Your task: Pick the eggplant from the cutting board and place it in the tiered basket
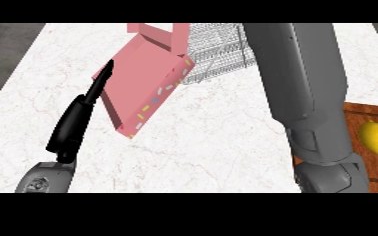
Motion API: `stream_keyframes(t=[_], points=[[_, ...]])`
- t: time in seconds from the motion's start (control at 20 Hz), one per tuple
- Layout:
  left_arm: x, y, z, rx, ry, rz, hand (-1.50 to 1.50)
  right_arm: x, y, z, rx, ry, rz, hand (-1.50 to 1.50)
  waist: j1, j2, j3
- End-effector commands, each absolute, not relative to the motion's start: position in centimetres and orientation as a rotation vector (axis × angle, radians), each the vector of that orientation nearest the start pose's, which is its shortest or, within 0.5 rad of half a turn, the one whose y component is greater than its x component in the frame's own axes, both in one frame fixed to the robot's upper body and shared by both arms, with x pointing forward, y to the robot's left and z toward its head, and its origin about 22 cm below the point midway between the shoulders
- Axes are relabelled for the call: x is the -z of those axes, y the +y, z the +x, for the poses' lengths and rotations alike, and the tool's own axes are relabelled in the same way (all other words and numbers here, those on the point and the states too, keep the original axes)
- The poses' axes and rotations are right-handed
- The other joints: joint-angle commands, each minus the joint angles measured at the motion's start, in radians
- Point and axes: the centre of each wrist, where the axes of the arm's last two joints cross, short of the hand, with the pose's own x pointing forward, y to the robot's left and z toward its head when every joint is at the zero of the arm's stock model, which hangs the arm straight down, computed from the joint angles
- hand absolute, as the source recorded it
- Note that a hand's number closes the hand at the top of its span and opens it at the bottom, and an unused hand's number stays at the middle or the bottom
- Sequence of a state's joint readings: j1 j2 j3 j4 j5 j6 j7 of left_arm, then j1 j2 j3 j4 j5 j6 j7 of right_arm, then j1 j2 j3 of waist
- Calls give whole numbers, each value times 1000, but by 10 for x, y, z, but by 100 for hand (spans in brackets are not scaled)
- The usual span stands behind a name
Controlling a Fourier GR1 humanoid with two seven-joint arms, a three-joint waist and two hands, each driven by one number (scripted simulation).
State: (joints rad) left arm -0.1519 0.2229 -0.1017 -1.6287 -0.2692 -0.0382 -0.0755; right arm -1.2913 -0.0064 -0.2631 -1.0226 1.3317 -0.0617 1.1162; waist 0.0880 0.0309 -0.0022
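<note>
The wire tiered basket (215, 55) stands at the back of the counter, partly hidden by a pink box and by my right forearm (299, 85). That forearm rises from the lower right to the top edge above the basket, and its hand is cut off there. A corner of the wooden cutting board (356, 114) shows at the right edge. No eggplant shows anywhere. My left hand (77, 117) rests at the lower left, fingers straight and pointing up, holding nothing.
A pink box (148, 82) with sprinkle-like marks along its edge lies tilted between my left hand and the basket. A yellow object (369, 136) sits on the cutting board at the right edge. White marble counter (207, 140) spreads across the middle.
</note>
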Motion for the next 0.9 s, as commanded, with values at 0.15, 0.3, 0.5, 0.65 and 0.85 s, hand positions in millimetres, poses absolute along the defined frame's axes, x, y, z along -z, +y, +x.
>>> stream_keyframes(t=[0.15, 0.3, 0.5, 0.65, 0.85], points=[[-56, 237, 275, 554, -1808, 223, 0, -268, -91, 444, 152, -1218, -1088, -150, 12, 7, 1], [-62, 240, 273, 553, -1809, 228, 0, -255, -94, 448, 242, -1312, -1061, -150, 18, 1, 2], [-61, 240, 275, 542, -1802, 249, 0, -267, -86, 448, 380, -1484, -1140, -150, -2, -2, 0], [-55, 249, 273, 542, -1774, 281, 0, -278, -117, 454, 546, -1473, -1261, -150, -29, -11, 0], [-51, 245, 261, 504, -1755, 294, 0, -282, -118, 449, 682, -1394, -1312, -150, -69, -36, 0]])
